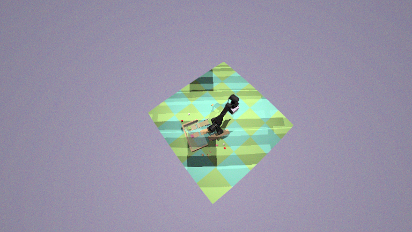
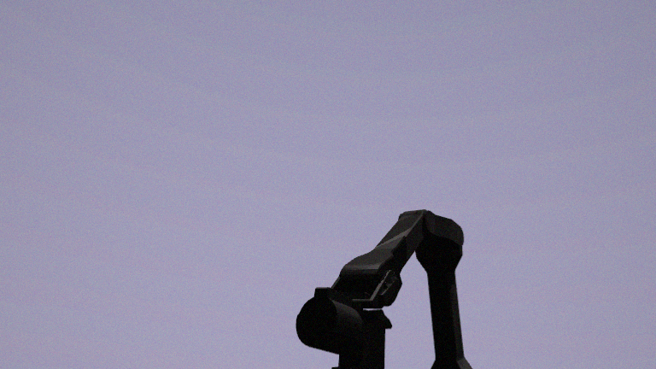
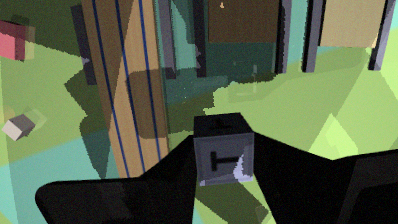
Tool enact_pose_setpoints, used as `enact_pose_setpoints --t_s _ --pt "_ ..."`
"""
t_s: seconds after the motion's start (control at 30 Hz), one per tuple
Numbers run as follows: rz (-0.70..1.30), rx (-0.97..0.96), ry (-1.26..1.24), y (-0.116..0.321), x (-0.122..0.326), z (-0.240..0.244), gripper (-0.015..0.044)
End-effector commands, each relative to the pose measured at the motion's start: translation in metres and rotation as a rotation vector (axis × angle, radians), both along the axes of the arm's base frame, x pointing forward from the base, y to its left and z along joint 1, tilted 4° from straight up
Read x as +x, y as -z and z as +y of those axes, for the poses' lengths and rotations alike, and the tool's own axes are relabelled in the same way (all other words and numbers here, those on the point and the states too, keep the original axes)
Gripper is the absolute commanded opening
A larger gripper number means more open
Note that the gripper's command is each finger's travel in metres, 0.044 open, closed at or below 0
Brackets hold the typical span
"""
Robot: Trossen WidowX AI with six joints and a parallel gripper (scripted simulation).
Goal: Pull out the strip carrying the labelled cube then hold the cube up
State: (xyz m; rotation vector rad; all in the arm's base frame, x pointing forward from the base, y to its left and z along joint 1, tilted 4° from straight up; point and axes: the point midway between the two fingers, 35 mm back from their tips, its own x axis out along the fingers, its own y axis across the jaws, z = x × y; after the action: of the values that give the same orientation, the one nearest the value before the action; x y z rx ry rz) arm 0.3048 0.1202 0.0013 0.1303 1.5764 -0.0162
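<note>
Above the checkered mat, the labelled cube clamped in the pincer, near the blue-lined strip

A matte black, angular-linked robot arm with a rounded cylindrical joint housing and black, broad-based tapering gripper fingers

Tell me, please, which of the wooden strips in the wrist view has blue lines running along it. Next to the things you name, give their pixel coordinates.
The long strip (image 3: 136, 90) left of the cube; the two right of it are plain.
</note>
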Motion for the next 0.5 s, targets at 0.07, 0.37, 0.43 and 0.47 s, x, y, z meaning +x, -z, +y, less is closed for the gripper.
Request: enact_pose_setpoints --t_s 0.07,0.37,0.43,0.47 --pt "-0.008 0.007 -0.003 -0.001 -0.019 -0.007 0.0000" --pt "-0.008 0.007 -0.003 -0.035 -0.021 -0.010 0.0000" --pt "-0.008 0.007 -0.003 -0.036 -0.021 -0.010 0.0000" --pt "-0.008 0.007 -0.003 -0.036 -0.021 -0.010 0.0000"
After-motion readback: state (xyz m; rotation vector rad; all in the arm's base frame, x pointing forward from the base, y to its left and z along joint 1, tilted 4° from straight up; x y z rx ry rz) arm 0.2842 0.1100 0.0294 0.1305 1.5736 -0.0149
